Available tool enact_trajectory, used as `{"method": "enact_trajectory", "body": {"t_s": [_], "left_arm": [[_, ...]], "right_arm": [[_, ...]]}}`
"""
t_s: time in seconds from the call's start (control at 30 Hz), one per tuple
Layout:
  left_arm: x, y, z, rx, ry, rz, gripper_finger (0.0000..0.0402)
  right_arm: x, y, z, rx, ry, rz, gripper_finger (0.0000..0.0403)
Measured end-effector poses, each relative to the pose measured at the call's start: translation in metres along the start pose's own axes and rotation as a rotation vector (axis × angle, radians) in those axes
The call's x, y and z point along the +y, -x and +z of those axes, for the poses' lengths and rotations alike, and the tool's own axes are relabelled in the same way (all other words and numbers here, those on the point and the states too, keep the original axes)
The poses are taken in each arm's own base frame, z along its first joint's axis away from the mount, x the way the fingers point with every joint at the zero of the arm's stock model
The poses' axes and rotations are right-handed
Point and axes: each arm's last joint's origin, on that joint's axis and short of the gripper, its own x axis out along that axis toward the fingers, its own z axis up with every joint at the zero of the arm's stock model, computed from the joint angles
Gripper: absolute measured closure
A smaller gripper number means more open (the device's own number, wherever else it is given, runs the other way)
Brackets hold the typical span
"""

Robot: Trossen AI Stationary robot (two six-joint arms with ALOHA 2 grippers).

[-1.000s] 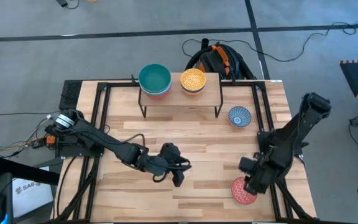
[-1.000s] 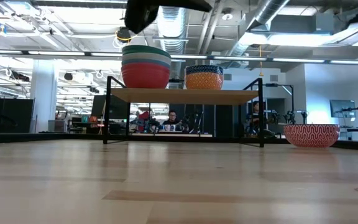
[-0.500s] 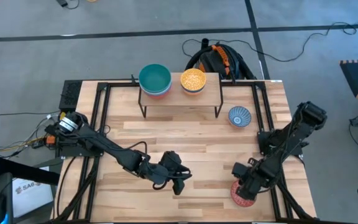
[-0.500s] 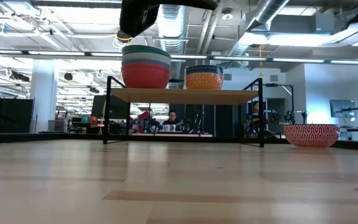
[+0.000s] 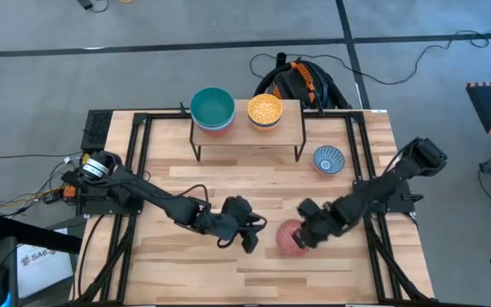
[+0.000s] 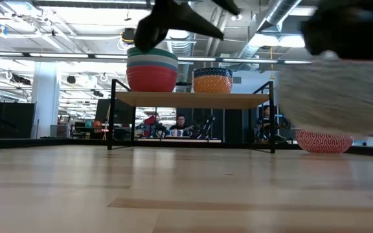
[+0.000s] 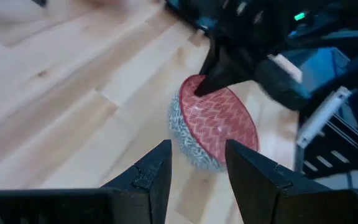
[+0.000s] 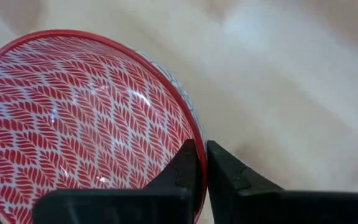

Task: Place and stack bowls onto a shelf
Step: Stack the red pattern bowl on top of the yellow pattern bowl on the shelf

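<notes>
The patterned pink-red bowl (image 5: pixel 292 239) is judged rigid, light, glossy and breakable, so it is best taken at the rim, as the right tool (image 8: pixel 197 163) has it clenched there, one finger inside and one outside, over the counter (image 5: pixel 254 179) middle. Red herringbone lines the inside; a pale speckled pattern covers the outside. The left tool (image 7: pixel 194 171) stands released just beside it.

Round bowl with red herringbone inside (image 8: pixel 73 118); teal bowl topping orange-red stack (image 5: pixel 212 107); yellow patterned bowl (image 5: pixel 264 109); blue-and-white patterned bowl (image 5: pixel 328 159).
</notes>
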Motion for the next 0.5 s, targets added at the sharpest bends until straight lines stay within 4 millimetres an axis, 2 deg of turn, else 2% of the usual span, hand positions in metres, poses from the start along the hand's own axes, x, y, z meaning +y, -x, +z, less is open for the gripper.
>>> {"method": "enact_trajectory", "body": {"t_s": [0.17, 0.5], "left_arm": [[0.011, -0.008, 0.012, 0.015, 0.017, 0.002, 0.0268], [0.030, -0.018, 0.027, 0.034, 0.043, 0.033, 0.0275]], "right_arm": [[0.012, 0.012, 0.029, -0.087, -0.030, 0.004, 0.0359], [0.021, 0.036, 0.059, -0.136, -0.039, -0.020, 0.0357]]}}
